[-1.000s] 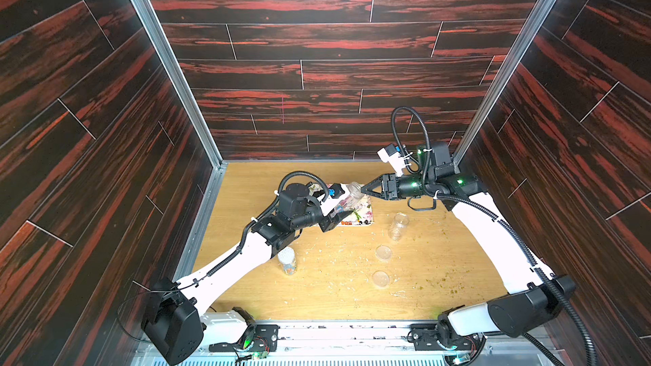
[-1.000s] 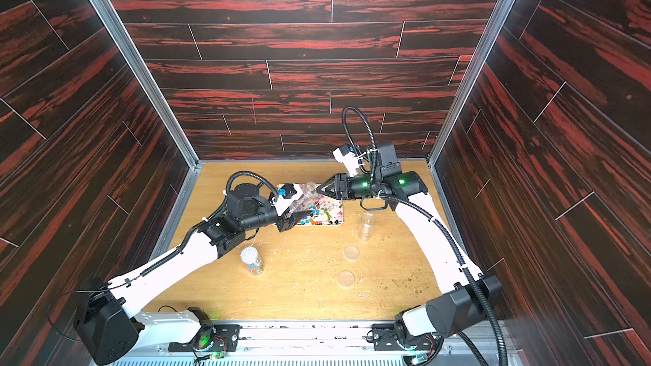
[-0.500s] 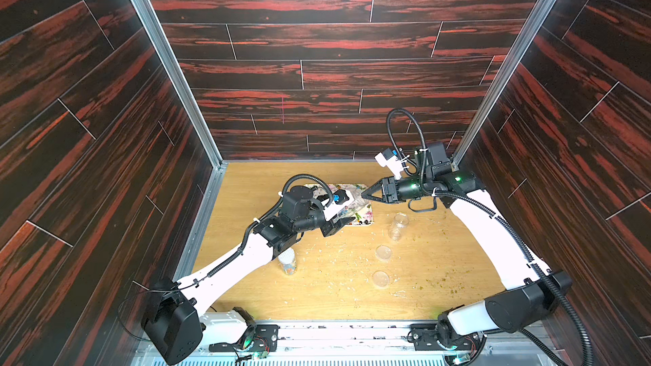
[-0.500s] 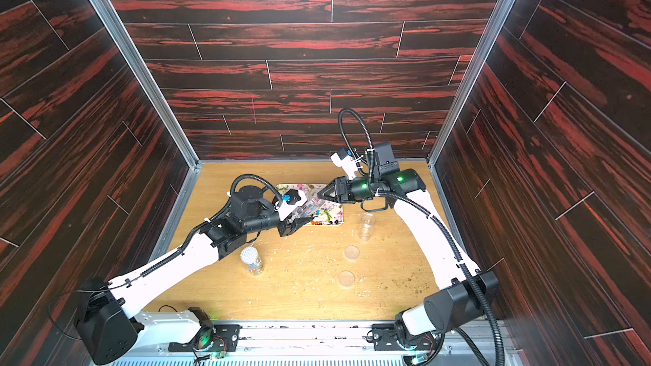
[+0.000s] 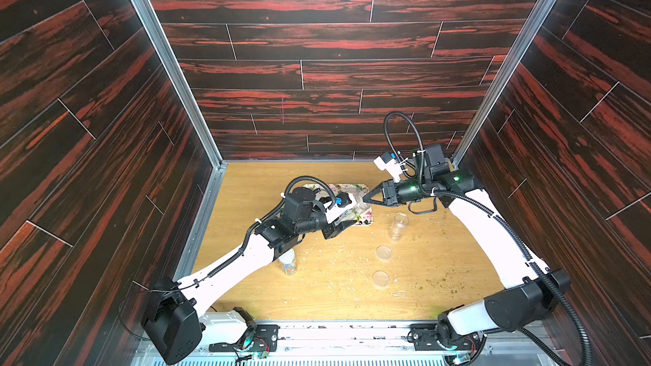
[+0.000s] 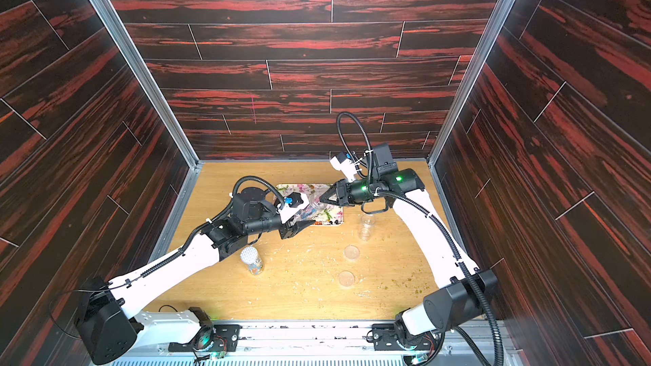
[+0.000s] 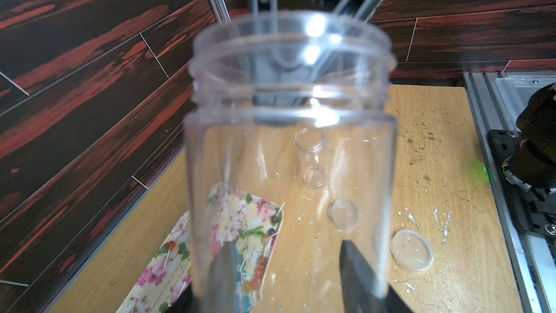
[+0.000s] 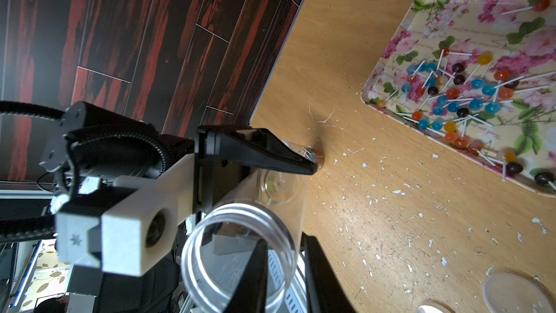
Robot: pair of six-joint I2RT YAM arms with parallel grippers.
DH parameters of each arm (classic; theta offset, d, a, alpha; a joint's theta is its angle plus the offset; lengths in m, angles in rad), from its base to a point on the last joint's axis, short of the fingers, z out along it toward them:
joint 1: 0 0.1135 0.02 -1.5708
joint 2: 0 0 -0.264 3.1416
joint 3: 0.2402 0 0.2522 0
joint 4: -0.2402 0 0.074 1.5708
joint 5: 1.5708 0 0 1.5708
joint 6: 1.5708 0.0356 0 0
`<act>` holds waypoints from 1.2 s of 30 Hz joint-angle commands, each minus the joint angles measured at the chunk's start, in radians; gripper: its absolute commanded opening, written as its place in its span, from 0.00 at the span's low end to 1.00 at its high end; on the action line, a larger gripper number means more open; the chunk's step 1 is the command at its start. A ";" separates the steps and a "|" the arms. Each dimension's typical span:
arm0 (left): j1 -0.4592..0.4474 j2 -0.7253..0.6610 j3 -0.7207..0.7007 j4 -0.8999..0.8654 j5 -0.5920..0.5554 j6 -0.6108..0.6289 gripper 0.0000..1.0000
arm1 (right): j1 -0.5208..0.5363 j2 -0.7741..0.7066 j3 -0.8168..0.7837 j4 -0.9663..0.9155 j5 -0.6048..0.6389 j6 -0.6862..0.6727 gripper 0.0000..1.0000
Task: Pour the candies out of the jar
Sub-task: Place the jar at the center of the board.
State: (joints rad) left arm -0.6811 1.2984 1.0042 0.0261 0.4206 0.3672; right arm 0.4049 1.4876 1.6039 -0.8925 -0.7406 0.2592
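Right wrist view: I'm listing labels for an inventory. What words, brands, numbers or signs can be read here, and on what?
Nothing can be read as words.
Tray: faint cursive lines among the printed flowers, too small and blurred to read.
White camera block: a small star-like mark, no letters.
Jar, candies, lid: no text seen.

Your left arm point(image 5: 229, 269) stretches low from its base toward the middle, elbow bent and wrist level. The left gripper point(image 7: 287, 243) is clamped on the base end of the jar point(image 7: 288, 146). Your right arm point(image 5: 489, 230) arches in from the opposite side with its forearm level. The right gripper point(image 8: 282, 237) points at its partner, jaws narrowed astride the jar's rim. Whether they grip it cannot be judged.
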 commanded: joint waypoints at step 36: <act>-0.011 -0.354 -0.146 -0.023 -0.288 0.006 1.00 | -0.009 -0.005 -0.063 -0.078 0.237 -0.054 0.04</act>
State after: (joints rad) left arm -0.6888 1.0073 0.8745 0.0216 0.2195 0.3630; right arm 0.4000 1.4876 1.5547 -0.9318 -0.5682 0.2279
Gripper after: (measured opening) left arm 0.997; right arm 0.067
